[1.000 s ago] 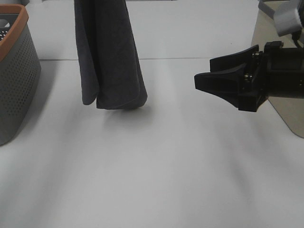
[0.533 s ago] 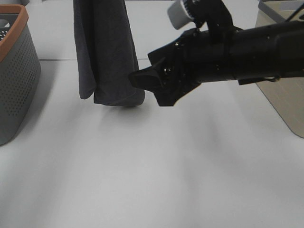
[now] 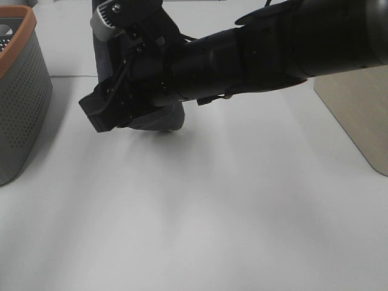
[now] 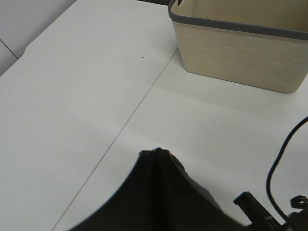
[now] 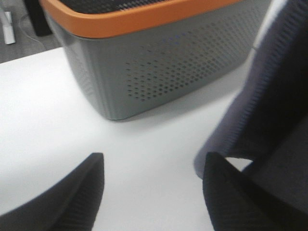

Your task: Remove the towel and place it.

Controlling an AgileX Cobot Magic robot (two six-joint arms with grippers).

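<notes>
While the towel point(image 3: 165, 120) hangs upright at eleven o'clock in the high view, its top out of frame and its lower fold close over the white table point(image 3: 194, 212), we see the right arm stretched across from three o'clock. The right gripper point(image 3: 100, 118) sits in front of the cloth. A grey basket point(image 3: 21, 103) with an orange rim stands at nine o'clock and a beige basket point(image 3: 357, 121) at three.

From the left wrist, we see the left gripper point(image 4: 156, 153) with its tips pressed together atop a dark mass that we take for the gathered towel. The beige basket point(image 4: 240, 57) lies well beyond it.

From the right wrist, we find the right gripper point(image 5: 151, 166) spread wide and grasping nothing. One finger is just beside the towel point(image 5: 269, 96); whether they touch we cannot tell. The grey basket point(image 5: 168, 62) is near.
</notes>
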